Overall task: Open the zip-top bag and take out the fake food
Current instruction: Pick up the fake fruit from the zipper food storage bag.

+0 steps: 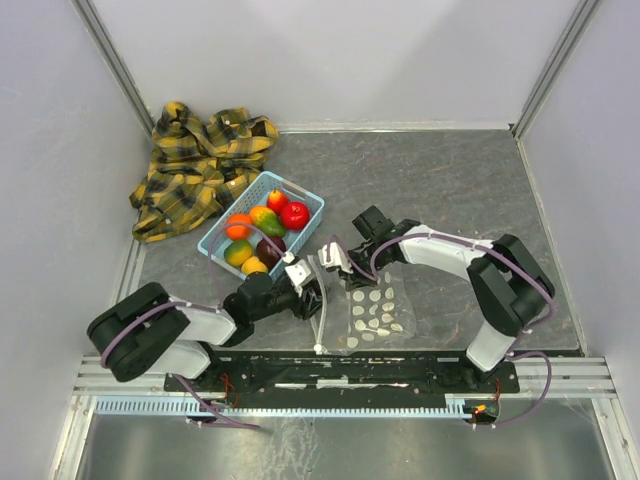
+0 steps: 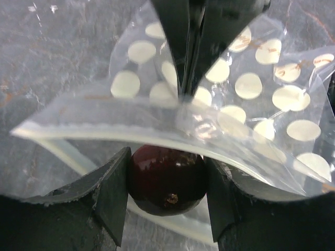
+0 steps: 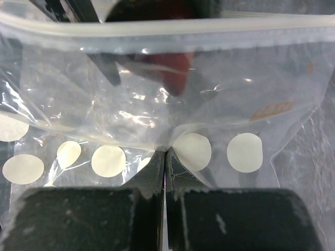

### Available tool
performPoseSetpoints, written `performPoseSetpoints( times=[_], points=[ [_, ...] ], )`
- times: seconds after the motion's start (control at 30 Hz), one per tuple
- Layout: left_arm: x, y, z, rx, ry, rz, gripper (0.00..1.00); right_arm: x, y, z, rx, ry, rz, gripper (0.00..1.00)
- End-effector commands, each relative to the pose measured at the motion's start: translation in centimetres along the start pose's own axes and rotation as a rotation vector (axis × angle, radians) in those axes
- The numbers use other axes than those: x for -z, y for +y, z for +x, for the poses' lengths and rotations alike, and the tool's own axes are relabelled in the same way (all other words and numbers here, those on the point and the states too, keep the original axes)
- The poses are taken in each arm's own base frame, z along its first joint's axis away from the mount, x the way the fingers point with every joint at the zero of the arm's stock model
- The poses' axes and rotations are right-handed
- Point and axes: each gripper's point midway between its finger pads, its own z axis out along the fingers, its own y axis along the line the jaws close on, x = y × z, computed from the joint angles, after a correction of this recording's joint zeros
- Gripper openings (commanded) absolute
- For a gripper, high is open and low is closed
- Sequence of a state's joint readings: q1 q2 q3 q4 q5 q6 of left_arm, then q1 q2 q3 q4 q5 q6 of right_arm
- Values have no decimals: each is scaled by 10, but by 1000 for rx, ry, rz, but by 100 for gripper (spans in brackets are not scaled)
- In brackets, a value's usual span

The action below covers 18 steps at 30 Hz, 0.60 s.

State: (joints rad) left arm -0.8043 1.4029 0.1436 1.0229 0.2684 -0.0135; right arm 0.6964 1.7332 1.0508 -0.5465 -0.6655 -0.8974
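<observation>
- A yellow-and-black plaid cloth lies crumpled in the far left corner of the grey worktop.
- Just right of it stands a light blue slotted basket holding fake food: red, orange, yellow-green, yellow and dark pieces.
- The left end effector lies low at the bag's left edge. Its fingers are partly closed, one pressing each side of a glossy maroon fruit.
- That fruit sits in the open mouth of the bag, one white zip strip arching over it and the other lip passing beneath.
- The right end effector reaches in from the right. Its fingers are fully closed, pinching a fold of the upper film and holding it raised.
- The zip-top bag, clear with white oval dots, lies near the front of the worktop between the two arms, its mouth facing left.
</observation>
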Motion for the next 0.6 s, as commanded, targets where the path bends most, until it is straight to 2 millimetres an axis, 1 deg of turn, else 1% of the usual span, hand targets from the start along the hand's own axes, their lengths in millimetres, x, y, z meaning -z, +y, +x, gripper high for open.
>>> performPoseSetpoints(
  times=[0.0,0.1,0.2,0.3,0.43,0.57],
  points=[
    [4,-8,8,108,110,18,37,25,-21,-14,-17,-70,167,2],
    [6,-9,5,139,131,11,37,35,-27,-16,-32,-88,219,2],
    [5,-8,-5,159,133,-2,36,42,-34,-16,-58,-93,272,2],
    [4,-3,-8,205,173,-40,36,48,-47,-8,-104,-66,368,3],
    [4,2,-10,255,240,-85,36,56,-56,6,-163,-42,472,3],
    [5,8,-15,313,258,-115,36,74,-68,12,-210,-57,601,6]
  ],
)
